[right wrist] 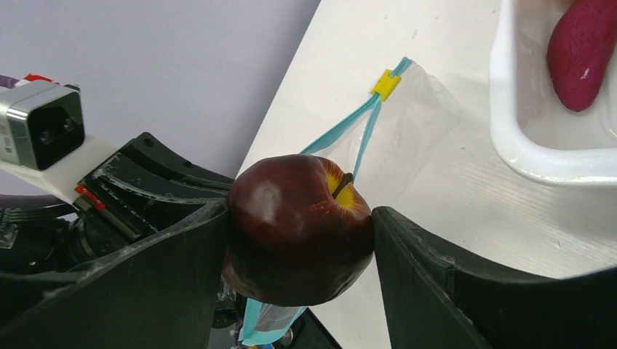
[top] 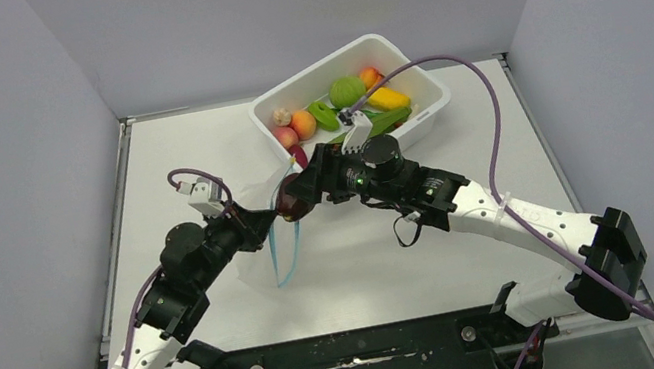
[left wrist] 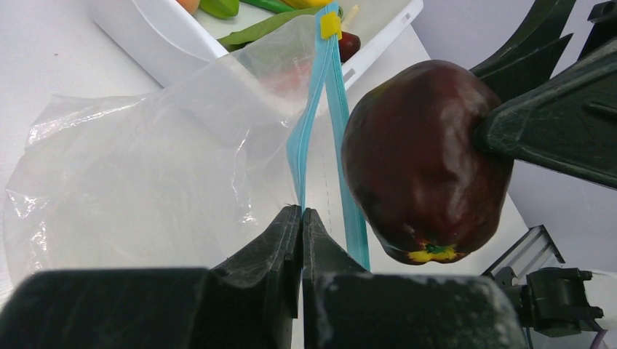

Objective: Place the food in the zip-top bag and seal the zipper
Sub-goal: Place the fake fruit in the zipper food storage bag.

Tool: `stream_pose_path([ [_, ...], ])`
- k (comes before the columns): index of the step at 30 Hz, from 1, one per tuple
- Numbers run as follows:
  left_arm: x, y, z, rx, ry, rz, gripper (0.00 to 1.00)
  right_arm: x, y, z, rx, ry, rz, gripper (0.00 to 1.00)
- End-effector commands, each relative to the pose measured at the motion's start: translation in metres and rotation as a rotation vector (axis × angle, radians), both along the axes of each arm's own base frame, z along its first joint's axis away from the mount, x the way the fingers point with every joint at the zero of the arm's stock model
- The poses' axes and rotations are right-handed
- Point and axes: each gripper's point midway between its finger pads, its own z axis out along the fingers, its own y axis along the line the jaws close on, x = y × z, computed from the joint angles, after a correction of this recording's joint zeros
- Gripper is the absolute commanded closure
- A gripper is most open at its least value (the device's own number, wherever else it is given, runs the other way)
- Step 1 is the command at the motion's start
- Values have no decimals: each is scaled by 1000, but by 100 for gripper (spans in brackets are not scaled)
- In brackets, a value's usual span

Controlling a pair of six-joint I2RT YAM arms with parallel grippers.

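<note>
My right gripper [top: 293, 201] is shut on a dark purple-red apple [right wrist: 298, 229], held just above the mouth of the clear zip-top bag [left wrist: 160, 145]. In the left wrist view the apple [left wrist: 426, 156] hangs right of the blue zipper [left wrist: 337, 109], which has a yellow slider [left wrist: 330, 25] at its far end. My left gripper [left wrist: 301, 211] is shut on one blue rim strip and holds that side of the mouth up. The rest of the food lies in the white tub [top: 323, 68]: peaches [top: 303, 125], a green ball [top: 346, 91] and a pale garlic bulb.
The tub stands at the back centre, close behind the bag. A magenta vegetable [right wrist: 582, 43] lies in its near corner. Both arms meet over the middle of the table [top: 499, 144]. Grey walls close in the left, right and back.
</note>
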Motion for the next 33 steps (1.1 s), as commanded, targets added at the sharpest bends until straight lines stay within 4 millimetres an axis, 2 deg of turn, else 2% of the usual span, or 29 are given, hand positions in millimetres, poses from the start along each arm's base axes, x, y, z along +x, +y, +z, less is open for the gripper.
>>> stream_pose_path([
  [1, 0, -4, 64, -115, -135, -17, 100, 6, -3, 3, -5, -8, -49, 58],
  [14, 5, -6, 60, -118, -133, -13, 100, 9, -7, -26, -116, 83, -113, 55],
  [15, 5, -6, 54, -112, -125, -10, 100, 8, -7, -27, -119, 86, -111, 56],
  [20, 8, -4, 37, -70, -102, 2, 100, 1, -9, -18, -106, 68, -92, 56],
  [23, 7, -4, 37, -67, -100, 0, 100, 4, -20, -21, -138, 62, -145, 56],
  [26, 5, -5, 39, -81, -103, -9, 100, 5, -22, -24, -147, 71, -156, 57],
  [30, 7, -9, 27, -79, -69, -18, 100, -2, -13, -12, -82, 69, -116, 57],
  [33, 9, -11, 18, -60, -37, -23, 100, -7, -14, 7, 5, 37, -106, 58],
])
